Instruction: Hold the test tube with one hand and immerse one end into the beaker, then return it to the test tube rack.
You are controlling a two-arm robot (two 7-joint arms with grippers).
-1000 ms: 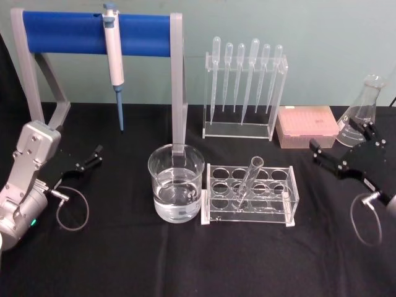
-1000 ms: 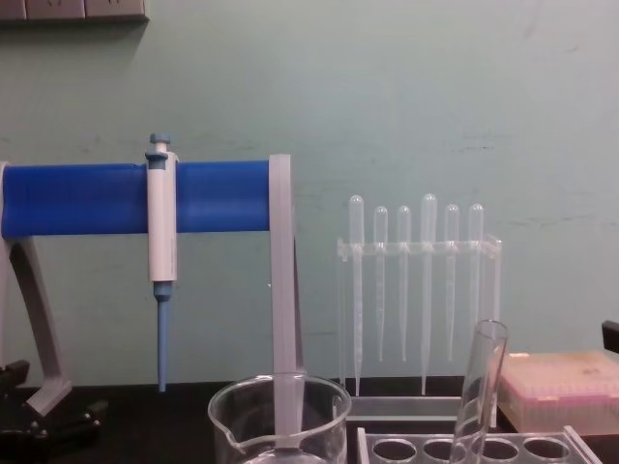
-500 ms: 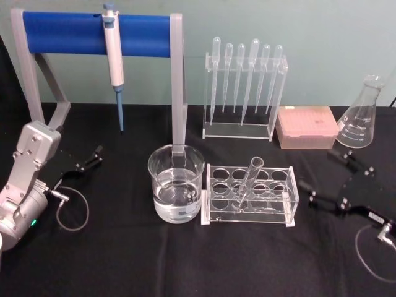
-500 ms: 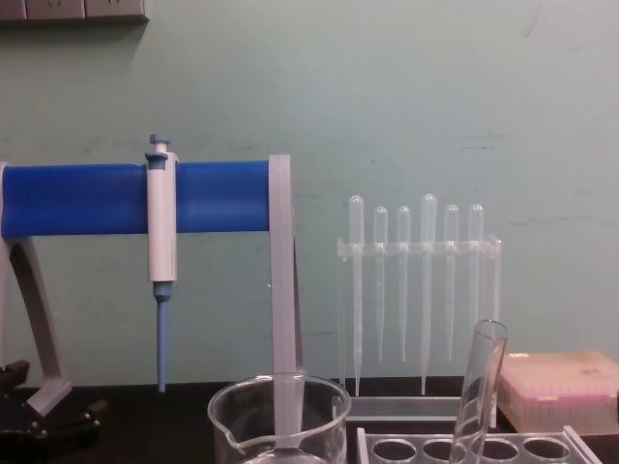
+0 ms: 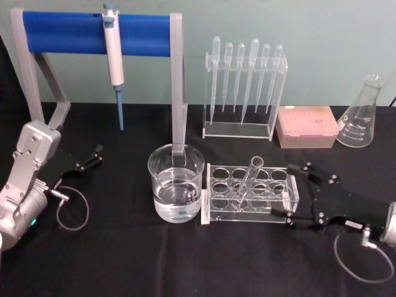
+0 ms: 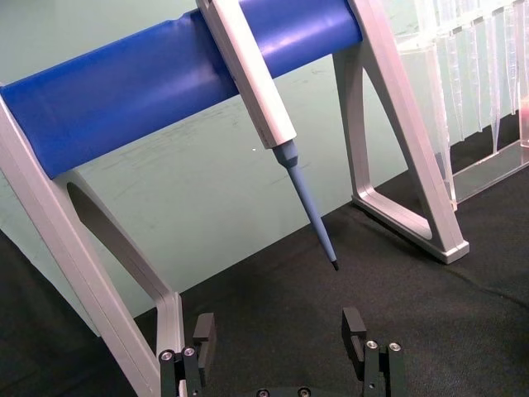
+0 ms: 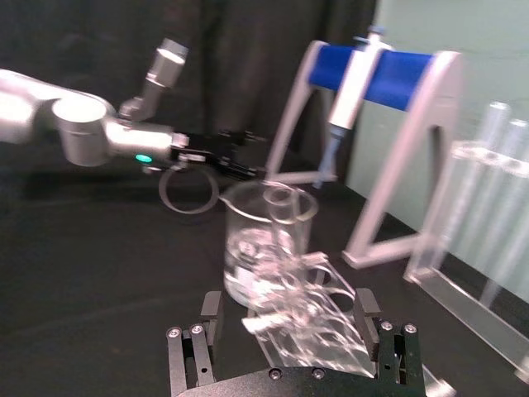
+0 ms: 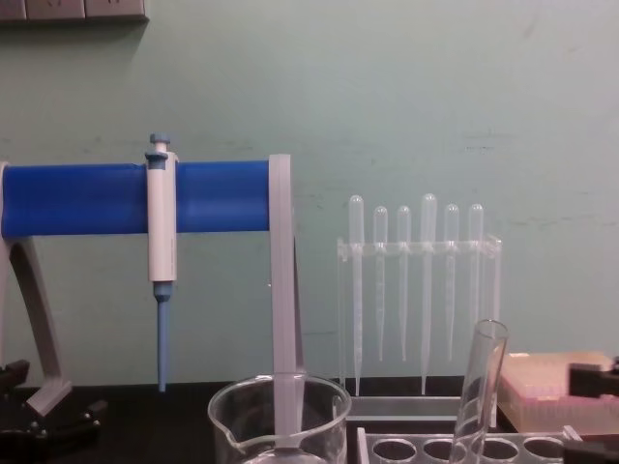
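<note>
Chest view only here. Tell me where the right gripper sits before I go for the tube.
Observer: The right gripper is open at the rack's right end, one fingertip near each corner, short of the tube.
Operator: Give me the beaker's fill.
Observer: The beaker, left of the rack, holds clear liquid in its lower part.
Operator: Now the left gripper.
Observer: The left gripper is open and holds nothing, parked at the far left by the blue stand.
</note>
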